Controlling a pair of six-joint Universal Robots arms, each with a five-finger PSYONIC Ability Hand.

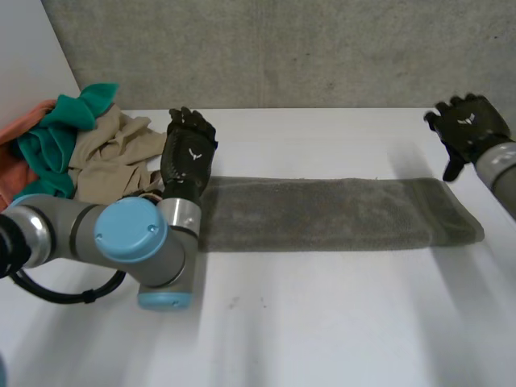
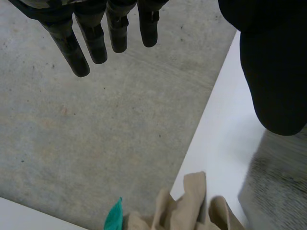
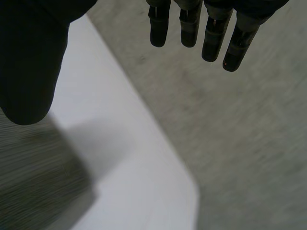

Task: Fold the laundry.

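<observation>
A grey towel (image 1: pixel 330 214) lies folded into a long strip across the middle of the white table (image 1: pixel 322 322). My left hand (image 1: pixel 187 155) hovers well above the strip's left end, fingers (image 2: pixel 76 52) straight and apart from the thumb, holding nothing. My right hand (image 1: pixel 468 127) is raised above and beyond the strip's right end, open as well, its fingers (image 3: pixel 211 38) straight and empty. In the left wrist view a grey towel end (image 2: pixel 280 187) lies under the thumb. In the right wrist view the towel's corner (image 3: pixel 38 182) lies below the thumb.
A pile of laundry sits at the table's back left: a beige cloth (image 1: pixel 113 153), a teal cloth (image 1: pixel 60 133) and an orange cloth (image 1: pixel 16 153). The beige cloth (image 2: pixel 187 208) lies near the table's far edge. Grey floor (image 3: pixel 240 143) lies past the rounded table corner.
</observation>
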